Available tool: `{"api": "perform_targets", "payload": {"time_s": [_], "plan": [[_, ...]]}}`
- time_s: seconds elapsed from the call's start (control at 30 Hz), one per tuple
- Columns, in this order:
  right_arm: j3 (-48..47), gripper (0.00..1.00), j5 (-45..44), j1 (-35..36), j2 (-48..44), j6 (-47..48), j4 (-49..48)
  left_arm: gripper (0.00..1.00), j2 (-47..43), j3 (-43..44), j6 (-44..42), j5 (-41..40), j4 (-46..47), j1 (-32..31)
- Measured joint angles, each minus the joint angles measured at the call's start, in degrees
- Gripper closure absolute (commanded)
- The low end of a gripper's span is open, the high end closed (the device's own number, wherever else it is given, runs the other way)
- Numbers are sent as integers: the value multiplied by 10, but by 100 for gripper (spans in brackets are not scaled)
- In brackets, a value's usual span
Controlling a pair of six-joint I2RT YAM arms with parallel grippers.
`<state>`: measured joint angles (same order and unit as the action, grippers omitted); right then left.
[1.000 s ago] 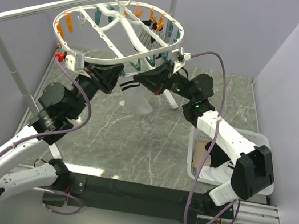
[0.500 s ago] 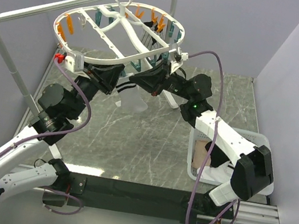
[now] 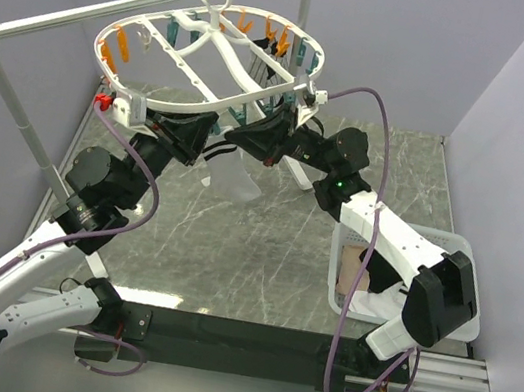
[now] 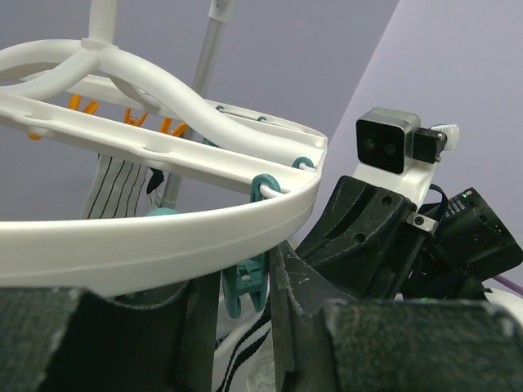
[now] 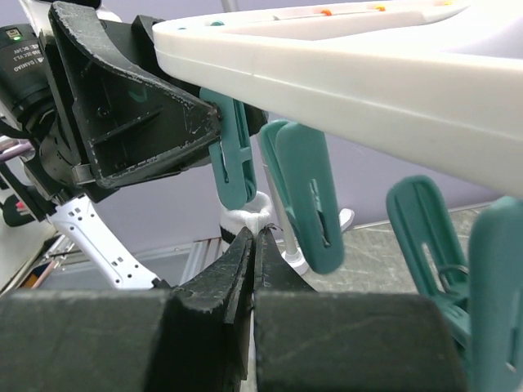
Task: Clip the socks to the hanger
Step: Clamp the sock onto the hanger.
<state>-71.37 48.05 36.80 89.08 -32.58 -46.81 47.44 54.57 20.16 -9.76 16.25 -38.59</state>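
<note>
The white oval hanger point(image 3: 201, 96) hangs from the rail, orange and teal clips along its rim. My left gripper point(image 3: 208, 136) reaches up under its near rim, shut on a teal clip point(image 4: 245, 282) and pinching its handles. My right gripper point(image 5: 254, 237) is shut on the cuff of a white sock with black stripes point(image 5: 249, 217) and holds that cuff just below the same clip point(image 5: 231, 163). The rest of the sock point(image 3: 230, 178) dangles between the two grippers. A thin striped sock point(image 4: 110, 184) hangs from the hanger's far side.
A silver rail with white joints point(image 3: 91, 12) carries the hanger; its post point(image 3: 298, 136) stands right behind the grippers. A white basket point(image 3: 338, 270) at the right holds a pinkish-beige sock point(image 3: 351, 265) and a black sock point(image 3: 374, 259). More teal clips point(image 5: 306, 196) hang beside the right gripper.
My right gripper has edged left and up with the sock's cuff, closer to the clip held by the left gripper. The left arm has hardly moved.
</note>
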Motion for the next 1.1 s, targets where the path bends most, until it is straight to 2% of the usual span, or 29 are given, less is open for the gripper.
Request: {"api": "perform_targets", "payload": {"time_s": [0.77,1.1], "plan": [[-36,100,-4,6,11,1,14,73,-3,0,-11,9,2,0],[-56,100,-31,12,11,44,91,73,-5,0,-15,10,2,0]]}}
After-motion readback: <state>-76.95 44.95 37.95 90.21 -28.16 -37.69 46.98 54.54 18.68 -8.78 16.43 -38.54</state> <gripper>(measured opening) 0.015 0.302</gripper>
